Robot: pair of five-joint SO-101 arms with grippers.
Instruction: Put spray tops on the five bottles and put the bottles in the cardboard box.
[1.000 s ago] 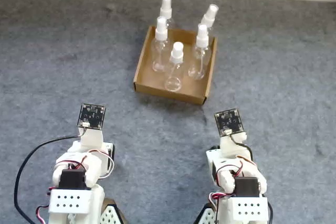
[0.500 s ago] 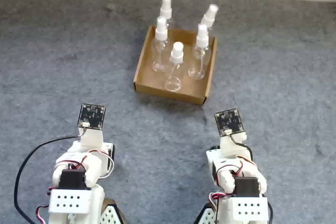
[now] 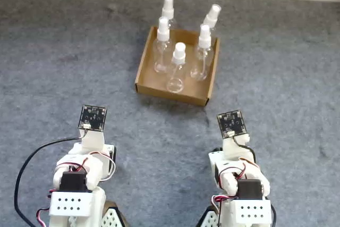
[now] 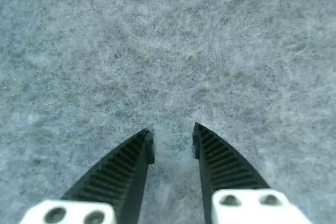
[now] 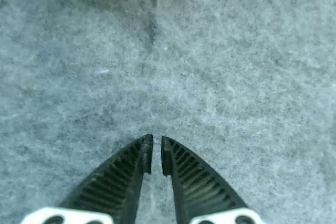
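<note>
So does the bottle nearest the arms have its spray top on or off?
On: a white spray top caps that bottle, standing upright in the cardboard box.

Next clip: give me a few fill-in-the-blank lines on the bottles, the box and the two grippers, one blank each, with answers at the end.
1. All ___ bottles wear spray tops.
2. The front bottle stands inside the ___ box.
3. The left gripper and the right gripper each hold ___.
4. The gap between the fingers is wider on the ___ arm's gripper.

Missing words: five; cardboard; nothing; left.
</note>
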